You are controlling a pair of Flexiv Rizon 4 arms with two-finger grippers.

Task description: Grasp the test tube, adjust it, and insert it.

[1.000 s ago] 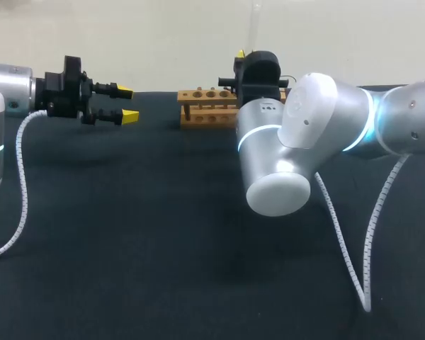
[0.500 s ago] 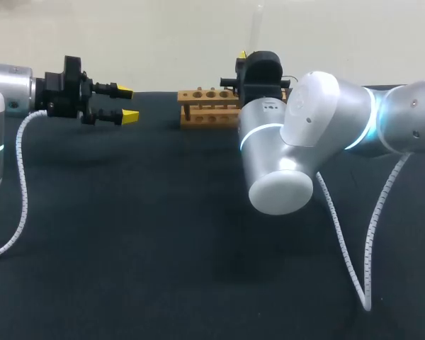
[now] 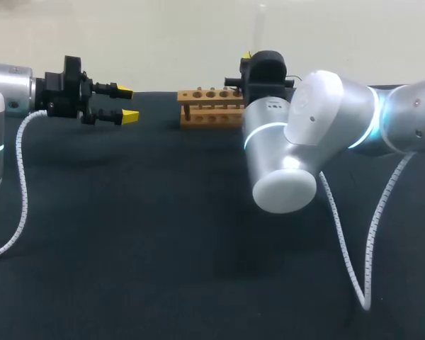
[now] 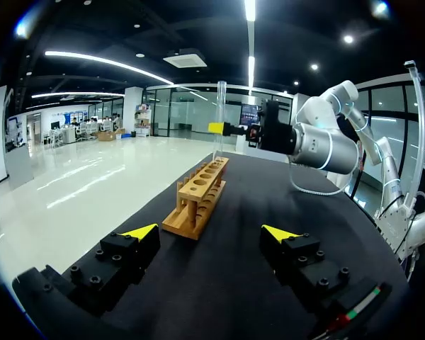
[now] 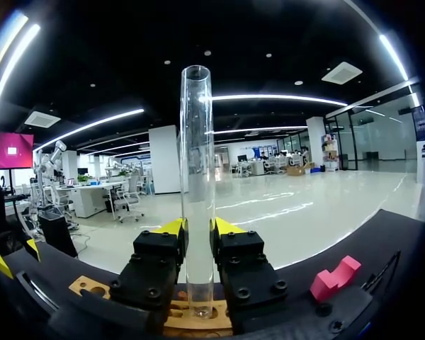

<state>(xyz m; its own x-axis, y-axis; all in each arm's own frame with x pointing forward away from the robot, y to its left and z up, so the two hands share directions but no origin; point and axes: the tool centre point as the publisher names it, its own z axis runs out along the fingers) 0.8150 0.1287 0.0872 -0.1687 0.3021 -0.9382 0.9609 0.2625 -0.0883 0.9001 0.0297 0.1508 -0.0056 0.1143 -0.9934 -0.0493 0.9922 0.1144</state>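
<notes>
Test tube (image 5: 197, 191): held upright, clamped between the two fingers of the right gripper (image 5: 197, 227) at its lower part; most of the glass stands clear above the yellow tips.
Tube's lower end: seen in the right wrist view at the top bar of the wooden rack (image 5: 88, 285); whether it has entered a hole cannot be told.
Rack position: set near the table's far edge in the head view (image 3: 209, 106), its row of holes facing up, partly hidden at one end by the right gripper (image 3: 246, 54).
Left gripper (image 3: 127, 103): held above the table at the left side, fingers apart with nothing between them, pointed toward the rack and well apart from it.
Open room: a broad stretch of bare black table (image 3: 163, 234) is noted between the left gripper and the rack and across the near side; the right arm's elbow (image 3: 287, 170) hangs over the middle right.
Cables: white cable loops trail from each arm down to the cloth, left (image 3: 21, 184) and right (image 3: 368, 241).
Head view only: the tube (image 3: 258, 25) is shown faint against the pale wall.
Left wrist view only: the rack (image 4: 198, 198) is seen lengthwise ahead of the left gripper (image 4: 210, 232), with the tube (image 4: 219, 117) and right gripper (image 4: 218, 128) over its far end.
</notes>
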